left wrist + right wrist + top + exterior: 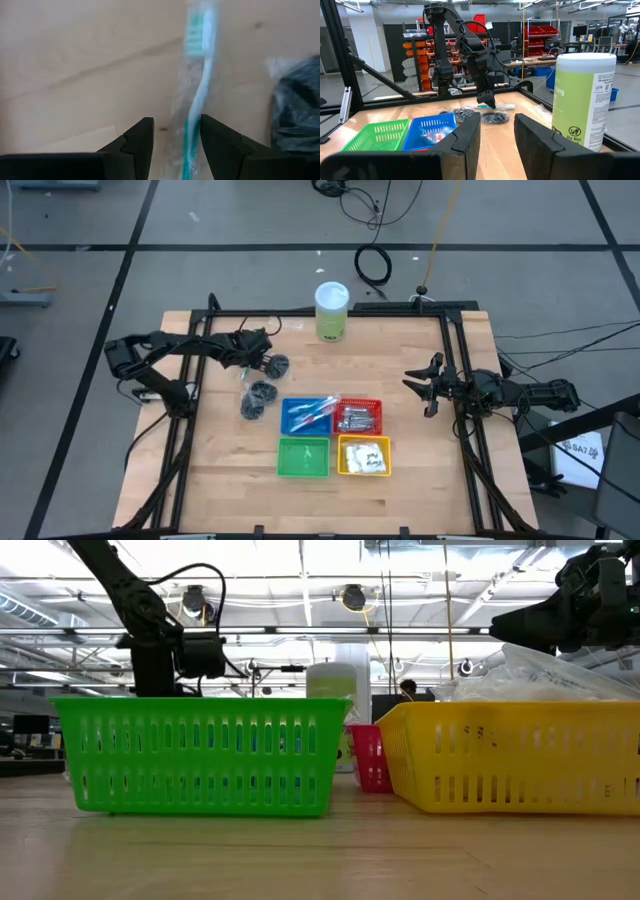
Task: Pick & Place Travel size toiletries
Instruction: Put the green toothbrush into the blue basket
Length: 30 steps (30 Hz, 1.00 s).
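Observation:
A clear-wrapped pale blue-white stick, a toothbrush (198, 75), lies flat on the wooden table (230, 470) at the far left. My left gripper (176, 135) points steeply down over its handle end, partly open, one finger on either side of it. I cannot tell whether the fingers touch it. The right wrist view shows the same gripper (487, 102) at the stick's end (506, 106). Dark grey round puffs (258, 395) lie on the table just beside it, one (297, 110) close to the fingers. My right gripper (497, 132) waits partly open and level at the table's right edge (425, 385).
Four small baskets stand near the table's middle: blue (310, 415), red (358, 416), green (303, 457) and yellow (364, 456), some with small items inside. A tall green cylinder with a white lid (332, 312) stands at the far edge. A black frame borders the table.

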Available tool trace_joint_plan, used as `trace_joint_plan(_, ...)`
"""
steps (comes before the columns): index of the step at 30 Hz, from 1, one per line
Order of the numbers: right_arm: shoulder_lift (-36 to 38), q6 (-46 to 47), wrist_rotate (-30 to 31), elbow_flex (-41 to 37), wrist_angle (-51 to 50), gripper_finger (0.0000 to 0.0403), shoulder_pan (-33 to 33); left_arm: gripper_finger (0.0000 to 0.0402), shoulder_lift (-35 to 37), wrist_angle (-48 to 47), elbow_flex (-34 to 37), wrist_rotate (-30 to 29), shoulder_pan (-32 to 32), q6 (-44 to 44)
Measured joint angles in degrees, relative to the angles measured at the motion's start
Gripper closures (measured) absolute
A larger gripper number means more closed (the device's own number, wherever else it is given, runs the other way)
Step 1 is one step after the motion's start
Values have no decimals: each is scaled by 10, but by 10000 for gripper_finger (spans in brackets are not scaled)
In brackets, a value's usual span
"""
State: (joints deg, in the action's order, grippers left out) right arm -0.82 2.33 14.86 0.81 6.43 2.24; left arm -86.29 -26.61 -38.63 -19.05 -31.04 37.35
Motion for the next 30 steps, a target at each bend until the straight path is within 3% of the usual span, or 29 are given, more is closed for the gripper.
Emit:
trace_joint_plan(5, 0, 0, 0, 0, 0, 293, 0, 244, -20, 11, -2, 32, -10, -24)
trace_joint_plan(15, 0, 0, 0, 0, 0, 293, 0, 229, -25, 12, -2, 36, -15, -24)
trace_joint_plan(30, 0, 0, 0, 0, 0, 293, 0, 389, -26, 16, -1, 61, -15, -64)
